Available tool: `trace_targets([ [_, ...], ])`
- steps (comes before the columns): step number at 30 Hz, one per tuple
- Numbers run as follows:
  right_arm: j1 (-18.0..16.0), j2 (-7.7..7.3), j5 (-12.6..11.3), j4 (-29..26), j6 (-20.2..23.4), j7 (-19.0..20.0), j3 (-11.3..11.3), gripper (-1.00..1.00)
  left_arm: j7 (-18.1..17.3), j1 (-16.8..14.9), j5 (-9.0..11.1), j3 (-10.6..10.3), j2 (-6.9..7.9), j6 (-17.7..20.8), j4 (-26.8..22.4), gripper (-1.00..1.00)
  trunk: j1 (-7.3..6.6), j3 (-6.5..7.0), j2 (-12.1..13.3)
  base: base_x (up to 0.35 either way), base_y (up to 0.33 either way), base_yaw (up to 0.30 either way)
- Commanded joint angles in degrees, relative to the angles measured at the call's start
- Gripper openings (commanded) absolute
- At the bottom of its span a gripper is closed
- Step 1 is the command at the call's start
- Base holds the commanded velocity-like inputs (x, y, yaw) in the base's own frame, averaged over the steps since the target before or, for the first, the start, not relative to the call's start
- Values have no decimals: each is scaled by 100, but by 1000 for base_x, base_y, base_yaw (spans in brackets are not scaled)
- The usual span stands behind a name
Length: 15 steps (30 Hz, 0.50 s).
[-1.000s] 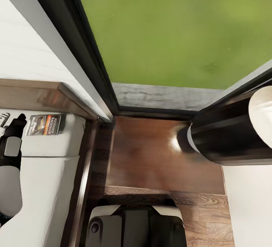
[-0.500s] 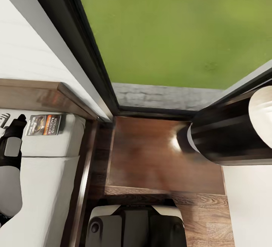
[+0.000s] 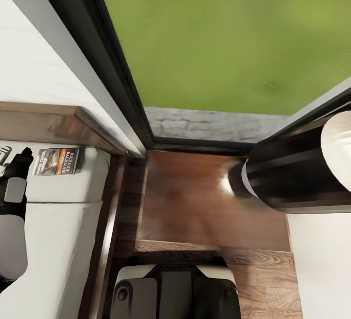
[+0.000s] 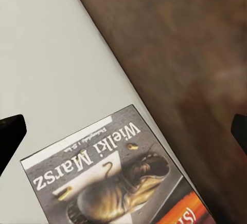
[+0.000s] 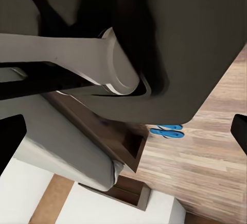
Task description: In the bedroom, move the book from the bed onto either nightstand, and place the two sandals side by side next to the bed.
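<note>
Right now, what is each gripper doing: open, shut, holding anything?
Left gripper: open, empty, fingertips spread above the book on the bed.
Right gripper: open, holding nothing.

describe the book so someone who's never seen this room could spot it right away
Start at the big off-white mattress of the bed, beside the tall window. The book lies flat near the mattress's head end, just below the brown headboard, with the left pincer right beside it. It's the one printed item on the plain sheet: a thin paperback with a grey cover, a boot picture, an orange band and white lettering.
</note>
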Motion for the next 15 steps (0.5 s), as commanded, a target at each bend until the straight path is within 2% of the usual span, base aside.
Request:
trace_targets([
  [1, -7, 1, -50, 20, -20, 31, 48, 100, 11, -1, 56, -2, 3, 9, -7, 100, 1, -2, -3, 0, 0, 0],
  [12, -13, -15, -24, 20, 1, 35, 39, 100, 111, 361, 17, 6, -354, 220, 352, 100, 1, -2, -3, 0, 0, 0],
  [15, -13, -15, -24, 20, -5, 32, 39, 100, 108, 459, 23, 12, -370, 316, 450, 100, 1, -2, -3, 0, 0, 0],
])
